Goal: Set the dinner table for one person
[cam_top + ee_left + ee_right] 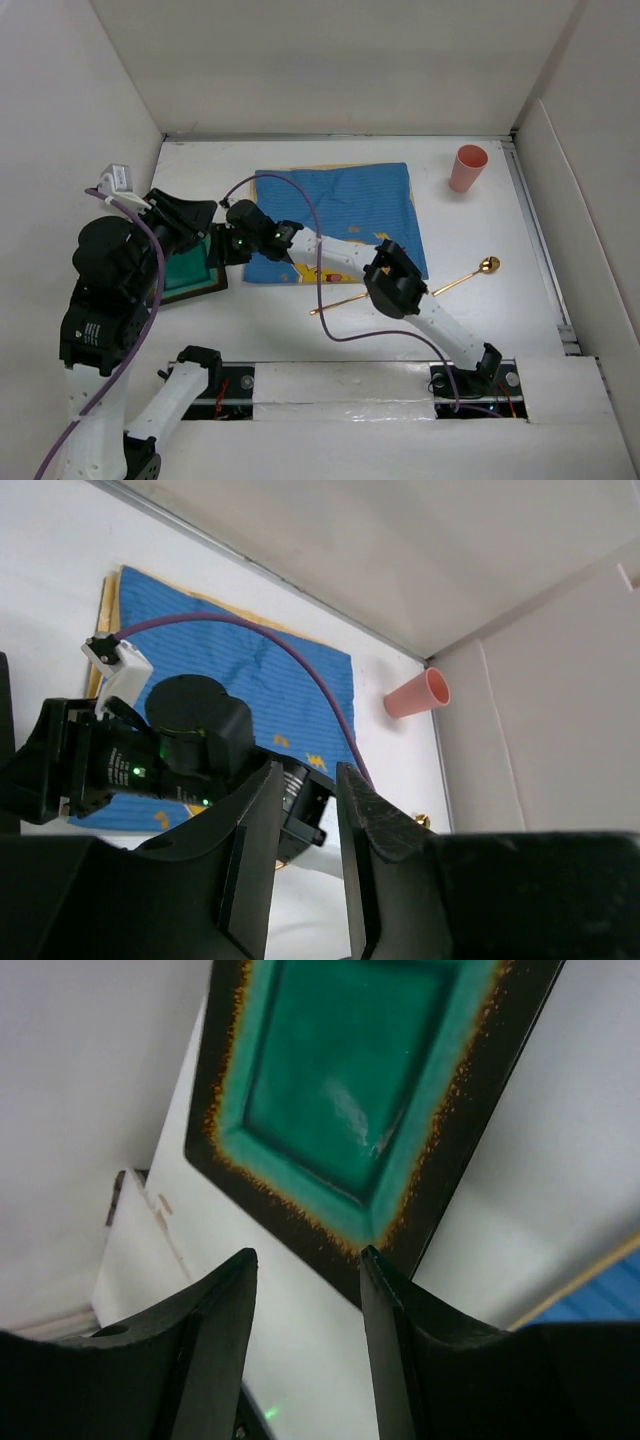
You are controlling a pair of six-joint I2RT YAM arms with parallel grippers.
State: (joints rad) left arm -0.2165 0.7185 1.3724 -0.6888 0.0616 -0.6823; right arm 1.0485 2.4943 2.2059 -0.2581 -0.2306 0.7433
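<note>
The table (520, 320) is big, white and flat, with white walls on its left, right and far sides. It fills the space in front of the two arms.

A blue cloth (340, 205) lies on the far middle part of it. A pink cup (468, 167) stands at the far right, well apart from the cloth. A gold spoon (487, 265) lies on the right, and the right arm crosses over its handle. A green plate (185, 272) with a dark rim sits on the left, just beside the cloth's near left corner.

The right gripper (307, 1260) reaches across to the plate. Its two fingers are apart and hold nothing, and a corner of the plate is right at one fingertip.

The left gripper (310, 780) is above the plate's far side. Its fingers are a little apart, and nothing is between them.
</note>
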